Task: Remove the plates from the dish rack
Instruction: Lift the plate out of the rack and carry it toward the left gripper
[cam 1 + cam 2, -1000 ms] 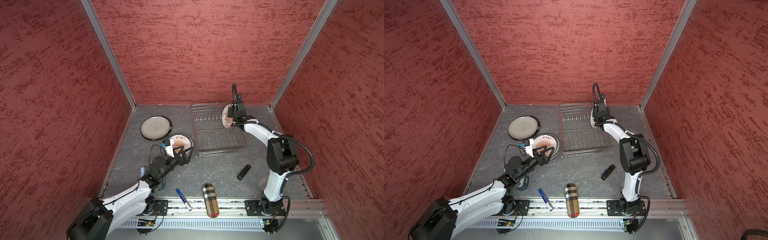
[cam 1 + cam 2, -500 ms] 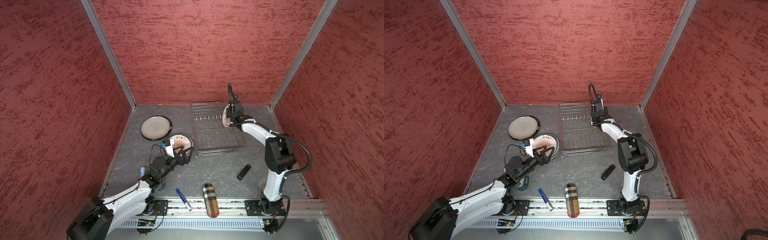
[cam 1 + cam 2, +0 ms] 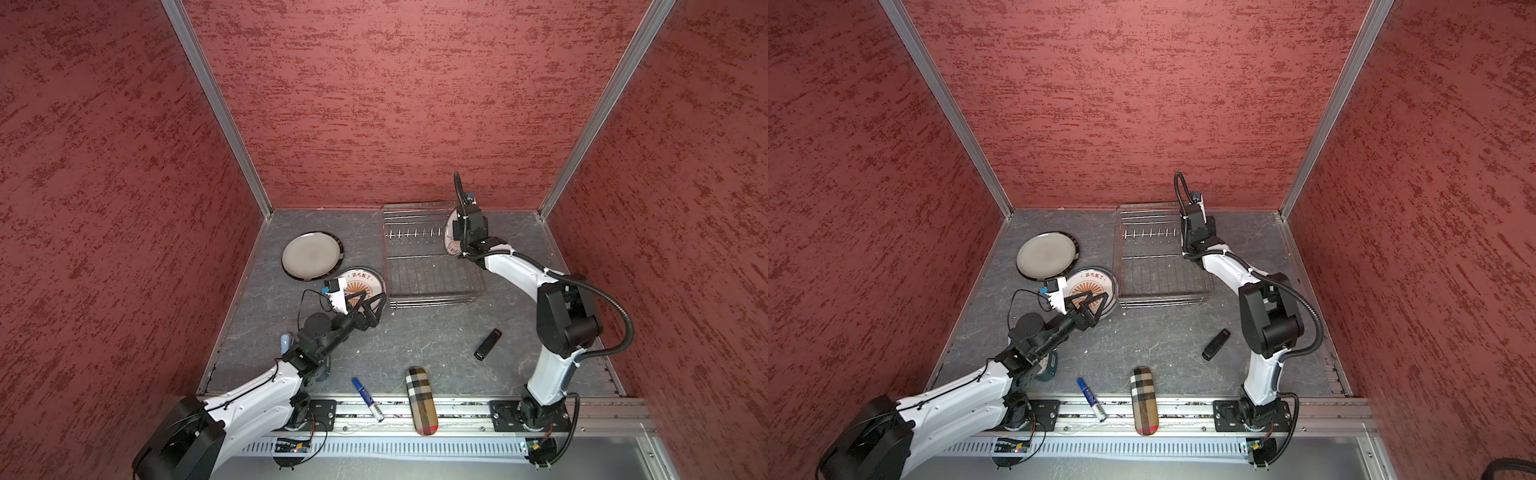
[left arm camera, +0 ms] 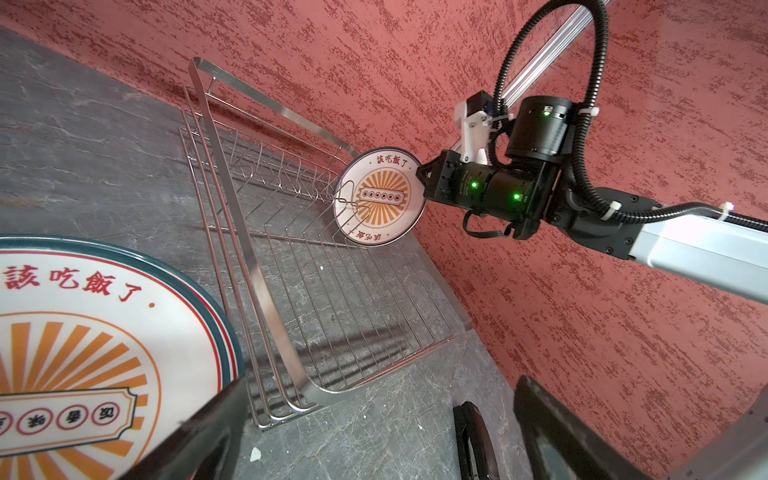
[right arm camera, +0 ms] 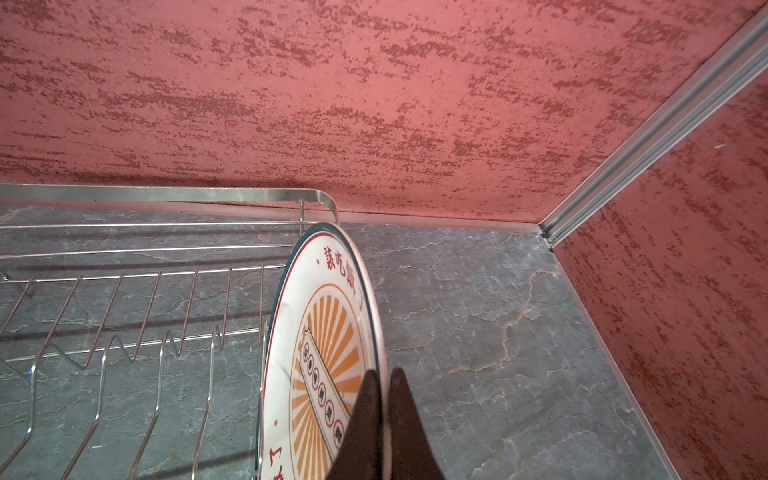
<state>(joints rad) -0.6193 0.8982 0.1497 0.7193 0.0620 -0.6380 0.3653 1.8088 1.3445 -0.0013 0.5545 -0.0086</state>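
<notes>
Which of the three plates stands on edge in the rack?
The sunburst plate at the right end of the rack, pinched by the right gripper. The other sunburst plate and the grey plate lie flat on the table.

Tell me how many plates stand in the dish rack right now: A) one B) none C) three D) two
A: only the upright sunburst plate stands in the dish rack, its rim pinched by the right pincer; the grey plate and the flat sunburst plate lie on the table beside it.

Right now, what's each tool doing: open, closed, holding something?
Left tool: open, empty.
Right tool: closed on the sunburst plate standing in the dish rack.
</notes>
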